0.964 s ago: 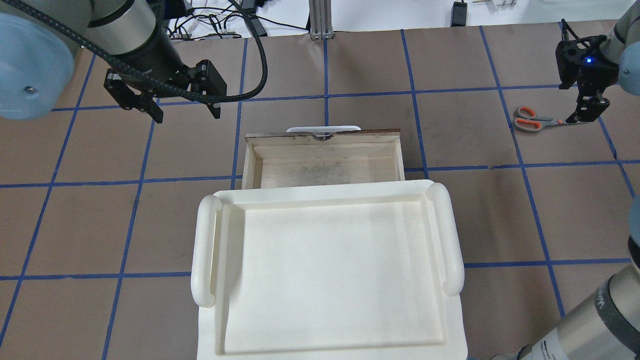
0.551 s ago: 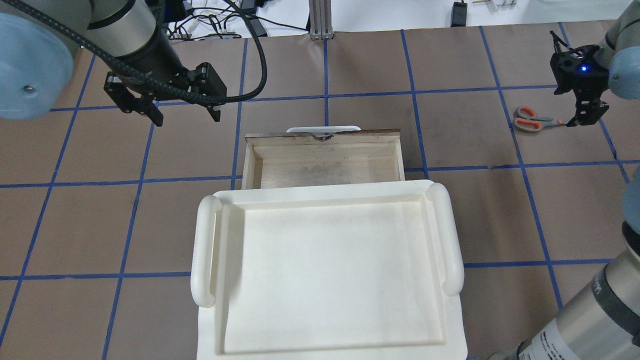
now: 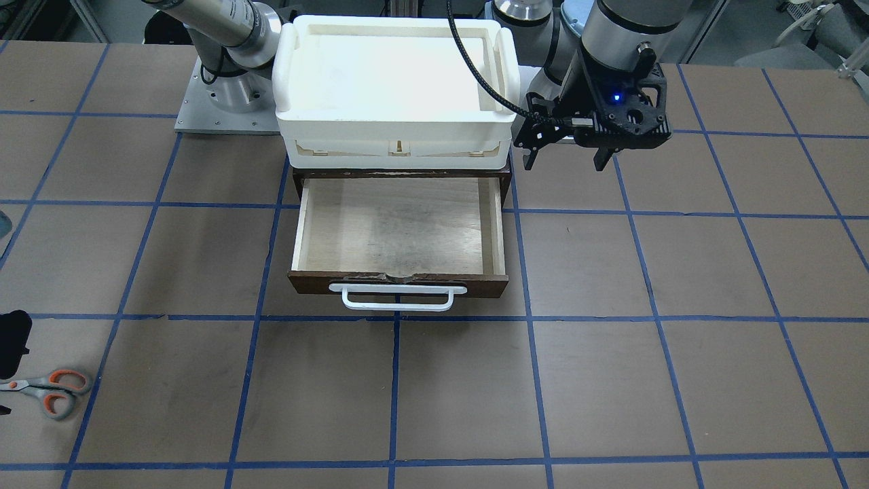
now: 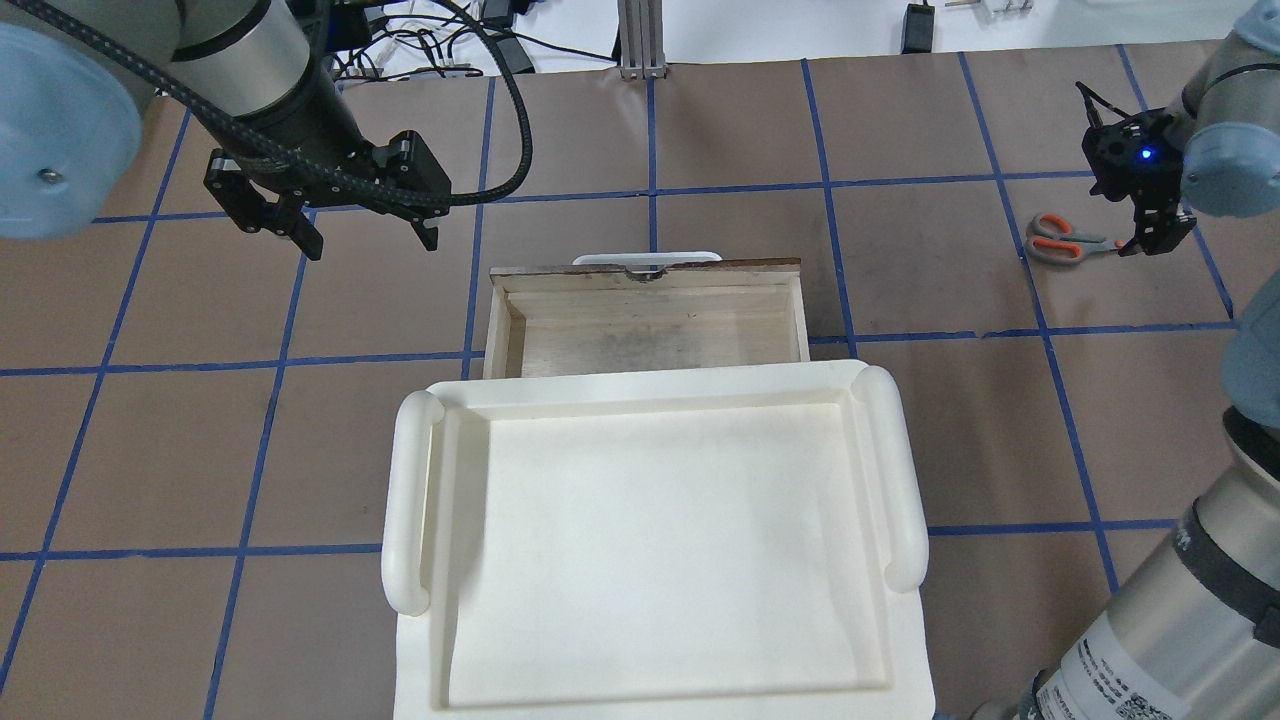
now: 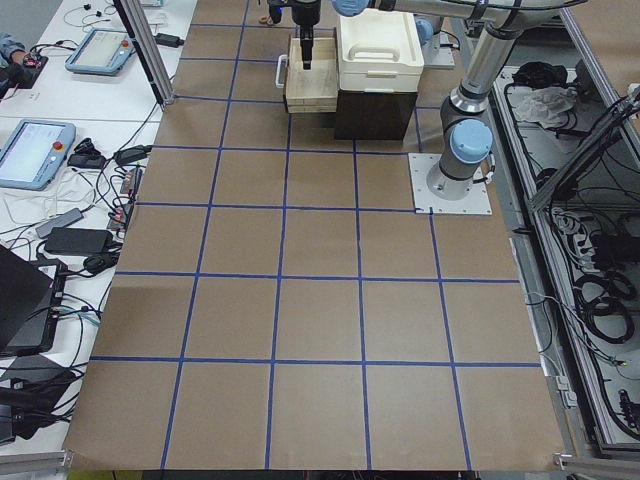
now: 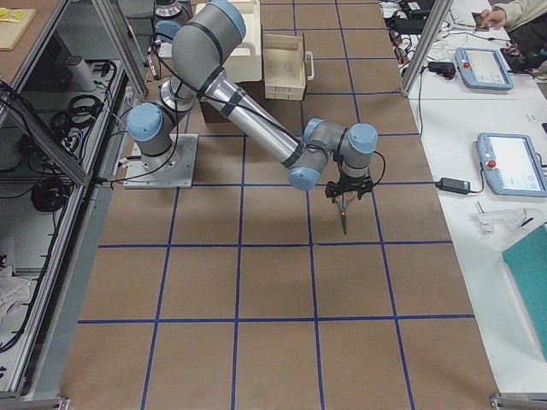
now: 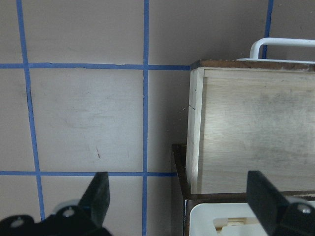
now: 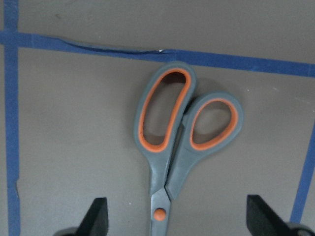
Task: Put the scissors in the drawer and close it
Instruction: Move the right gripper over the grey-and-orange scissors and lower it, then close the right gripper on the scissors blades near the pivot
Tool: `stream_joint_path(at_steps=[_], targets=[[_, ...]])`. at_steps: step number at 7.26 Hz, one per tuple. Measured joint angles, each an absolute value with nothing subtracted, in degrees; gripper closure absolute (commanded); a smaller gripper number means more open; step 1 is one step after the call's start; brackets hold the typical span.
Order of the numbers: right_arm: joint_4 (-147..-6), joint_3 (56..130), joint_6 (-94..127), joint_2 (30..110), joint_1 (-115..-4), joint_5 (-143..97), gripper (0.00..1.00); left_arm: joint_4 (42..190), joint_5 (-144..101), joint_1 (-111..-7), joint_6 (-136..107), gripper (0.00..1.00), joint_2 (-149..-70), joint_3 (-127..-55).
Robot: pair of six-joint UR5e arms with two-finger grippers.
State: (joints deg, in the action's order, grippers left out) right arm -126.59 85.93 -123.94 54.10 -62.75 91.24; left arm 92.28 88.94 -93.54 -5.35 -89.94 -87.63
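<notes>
Orange-and-grey scissors (image 4: 1065, 240) lie flat on the brown table (image 4: 950, 420), well off to the robot's right of the drawer (image 4: 497, 330), with the loop handles pointing toward the drawer side. The right arm reaches out with its wrist pointing down, and the right gripper (image 4: 1160, 235) hangs over the blade end. In the wrist view its jaws stand wide apart on either side of the pivot, gripping nothing. The left gripper (image 4: 370, 245) hovers above the table just off the drawer's left front corner, its fingers (image 7: 98, 196) also spread and holding nothing. The drawer is pulled out, its plywood floor bare and the white bar handle (image 3: 397, 299) facing away from the robot. A cream-white tray (image 4: 650, 385) sits on the dark cabinet (image 5: 375, 105).
</notes>
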Motion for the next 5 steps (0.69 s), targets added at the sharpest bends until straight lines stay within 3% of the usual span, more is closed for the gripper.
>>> stream_joint_path(at_steps=[5], targets=[[-127.52,85.92,-124.82,51.88,-62.75,91.39,0.04,92.25,88.91,-93.59,-5.36,0.0,-90.0,-87.63]])
